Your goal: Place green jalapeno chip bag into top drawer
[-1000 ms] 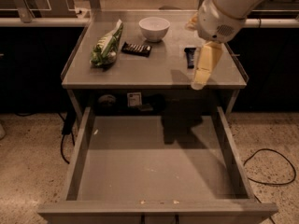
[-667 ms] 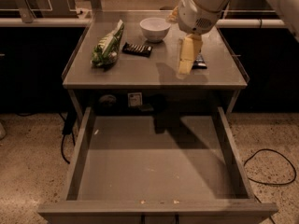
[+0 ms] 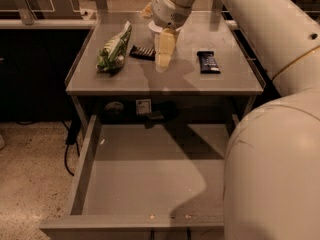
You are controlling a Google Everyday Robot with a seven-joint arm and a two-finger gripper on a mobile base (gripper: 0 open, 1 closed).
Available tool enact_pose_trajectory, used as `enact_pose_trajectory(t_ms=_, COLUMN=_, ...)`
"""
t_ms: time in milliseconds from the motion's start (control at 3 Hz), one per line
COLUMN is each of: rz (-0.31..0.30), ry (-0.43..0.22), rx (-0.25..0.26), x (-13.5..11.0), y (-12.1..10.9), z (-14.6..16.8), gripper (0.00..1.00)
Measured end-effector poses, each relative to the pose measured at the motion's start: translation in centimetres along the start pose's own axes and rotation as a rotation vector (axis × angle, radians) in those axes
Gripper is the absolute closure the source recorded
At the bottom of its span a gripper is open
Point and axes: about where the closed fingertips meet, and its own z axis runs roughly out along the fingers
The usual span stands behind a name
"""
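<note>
The green jalapeno chip bag point(image 3: 115, 49) lies on the left part of the grey table point(image 3: 220, 81), its long side running away from me. The top drawer point(image 3: 150, 184) is pulled open below the table's front edge and its flat bottom is bare. My gripper point(image 3: 164, 54) points down over the middle of the table, just right of the bag and apart from it, with nothing visibly in it. The arm fills the right side of the view.
A small dark candy bar point(image 3: 142, 52) lies between the bag and the gripper. A second dark bar point(image 3: 208, 61) lies to the right. A white bowl point(image 3: 151, 28) is mostly hidden behind the gripper. A cable point(image 3: 67, 151) hangs at the drawer's left.
The gripper has moved left across the table, from near the right-hand candy bar to beside the chip bag. The arm now covers the right of the view. The objects have not moved.
</note>
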Motion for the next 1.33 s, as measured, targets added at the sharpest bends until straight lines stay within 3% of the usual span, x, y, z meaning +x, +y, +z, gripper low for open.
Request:
enact_pose_trajectory(t_ms=333, rz=0.0, ry=0.0, rx=0.0, x=0.0, y=0.0, z=0.0, gripper=0.0)
enact_pose_trajectory(t_ms=667, rz=-0.051, ry=-0.031, rx=0.016, x=-1.0, y=-2.0, z=1.6, gripper=0.0)
enact_pose_trajectory(t_ms=1333, rz=-0.218, ry=-0.151, rx=-0.023, x=-5.7, y=-6.5, z=8.3, gripper=0.0)
